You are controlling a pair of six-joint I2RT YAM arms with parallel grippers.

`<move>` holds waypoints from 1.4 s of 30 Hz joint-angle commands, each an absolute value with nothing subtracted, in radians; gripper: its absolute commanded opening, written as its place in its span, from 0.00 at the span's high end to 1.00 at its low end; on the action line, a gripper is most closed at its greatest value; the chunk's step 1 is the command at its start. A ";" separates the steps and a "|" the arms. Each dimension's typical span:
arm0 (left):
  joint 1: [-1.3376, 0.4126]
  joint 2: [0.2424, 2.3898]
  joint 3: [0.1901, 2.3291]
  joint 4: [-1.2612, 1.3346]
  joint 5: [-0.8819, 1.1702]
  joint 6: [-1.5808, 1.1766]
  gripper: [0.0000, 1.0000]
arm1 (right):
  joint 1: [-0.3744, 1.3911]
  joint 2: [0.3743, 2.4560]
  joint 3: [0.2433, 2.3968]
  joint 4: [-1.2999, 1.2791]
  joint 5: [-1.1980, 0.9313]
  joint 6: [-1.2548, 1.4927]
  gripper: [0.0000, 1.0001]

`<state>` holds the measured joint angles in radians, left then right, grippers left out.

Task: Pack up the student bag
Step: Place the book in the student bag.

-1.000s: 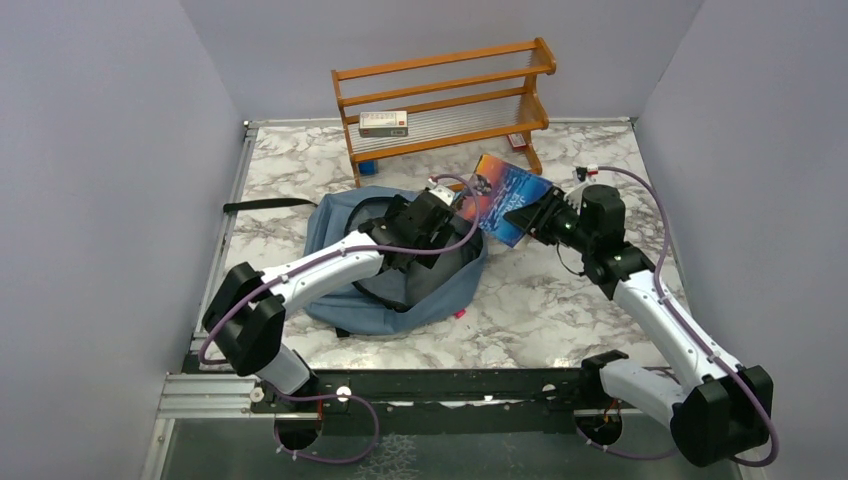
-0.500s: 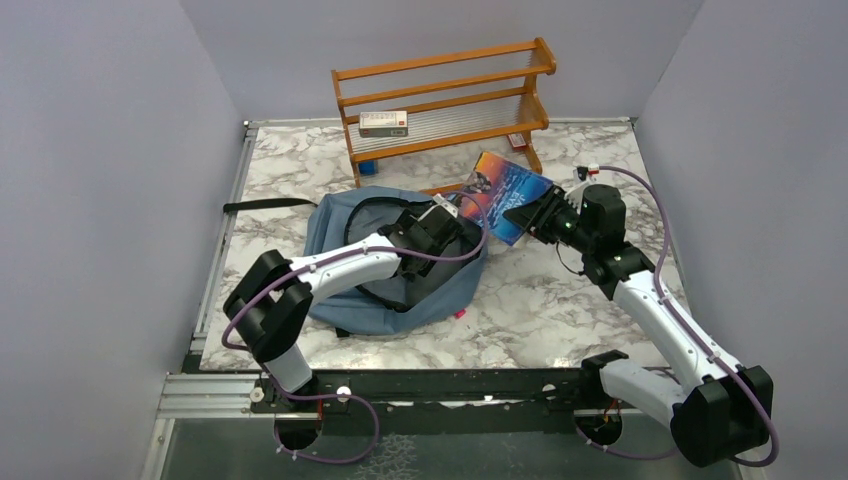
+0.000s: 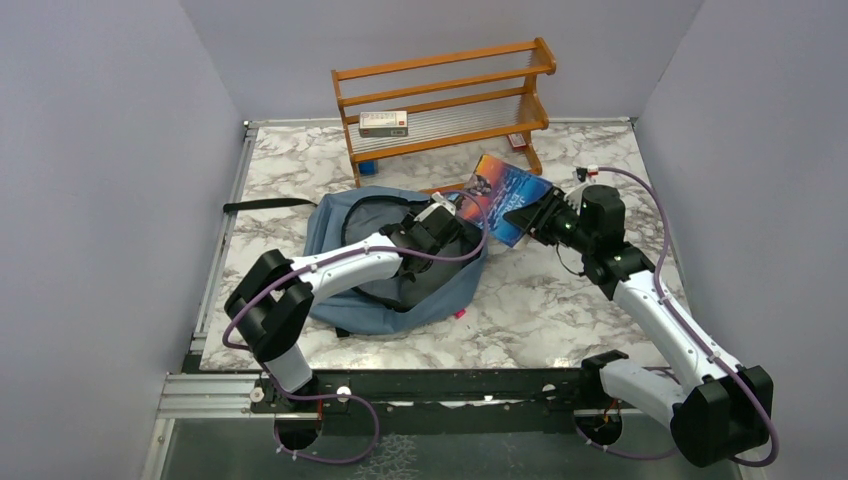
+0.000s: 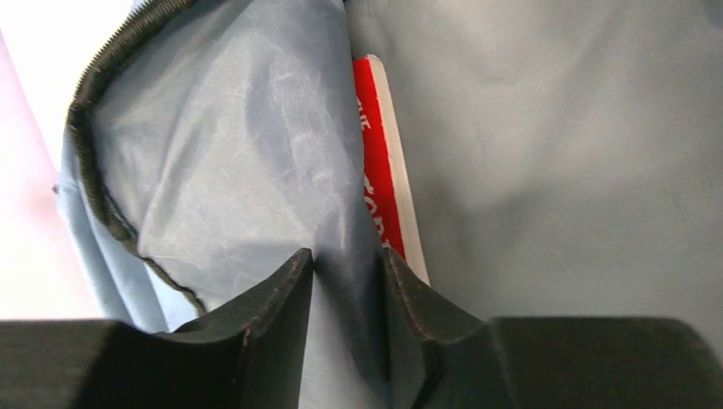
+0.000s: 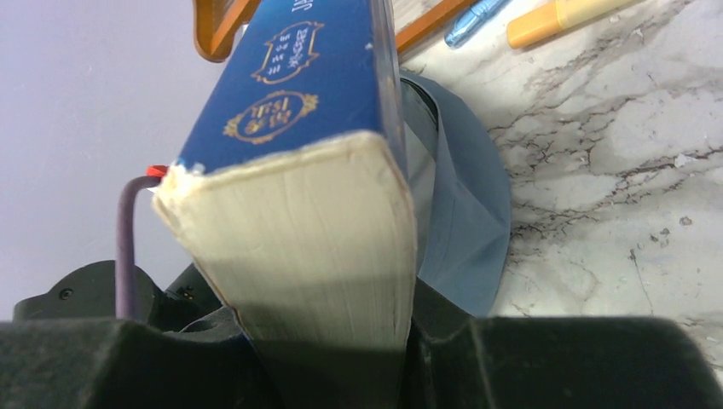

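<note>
**Desk:** What does the top camera give you?

**Operator:** I've got the student bag (image 3: 335, 225) slumped on the marble table (image 3: 560, 300), left of centre, just in front of the wooden rack (image 3: 445, 75). Its mouth gapes upward and a black strap (image 3: 255, 206) trails off to the left. My left gripper (image 3: 447, 212) is down in that mouth. My right gripper (image 3: 532, 214) hangs just right of the bag, clamped on a blue book (image 3: 500, 188) held at a tilt. A small box (image 3: 383, 123) sits on the rack's lower shelf.

**Desk:** And the left wrist?

**Operator:** I'm inside the bag here. There's pale blue lining all round, with black zipper trim (image 4: 85, 136) curving down the left side. The two fingers (image 4: 281, 307) stand close together and are still closing, with a fold of lining in view beyond the gap, so I don't call that a pinch on the bag's cloth. Beyond them a red book (image 4: 379, 179) stands on edge against the lining, its white pages to the right.

**Desk:** Right wrist?

**Operator:** The blue book fills the view, cream page edge toward me and gold emblems on the cover. It's squeezed between both fingers, a firm hold. Behind it on the right, the bag's blue cloth lies on the marble. At the top of the view, a blue pen (image 5: 479, 17) and an orange marker (image 5: 563, 12) lie on the table. A purple cable (image 5: 126, 247) loops up on the left.
</note>
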<state>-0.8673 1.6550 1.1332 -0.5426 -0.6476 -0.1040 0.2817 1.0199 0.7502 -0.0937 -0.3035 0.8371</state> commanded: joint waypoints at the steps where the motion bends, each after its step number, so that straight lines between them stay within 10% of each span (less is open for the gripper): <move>1: -0.868 1.642 1.173 -0.551 -0.750 -0.087 0.69 | 0.285 0.999 0.811 0.002 -0.327 0.824 1.00; 10: -0.850 1.580 1.216 -0.540 -0.769 -0.113 1.00 | 0.285 1.024 0.815 0.015 -0.459 0.932 0.99; 42: -0.782 1.344 1.132 -0.375 -0.666 -0.166 1.00 | 0.506 1.343 0.814 0.319 -0.653 1.164 0.99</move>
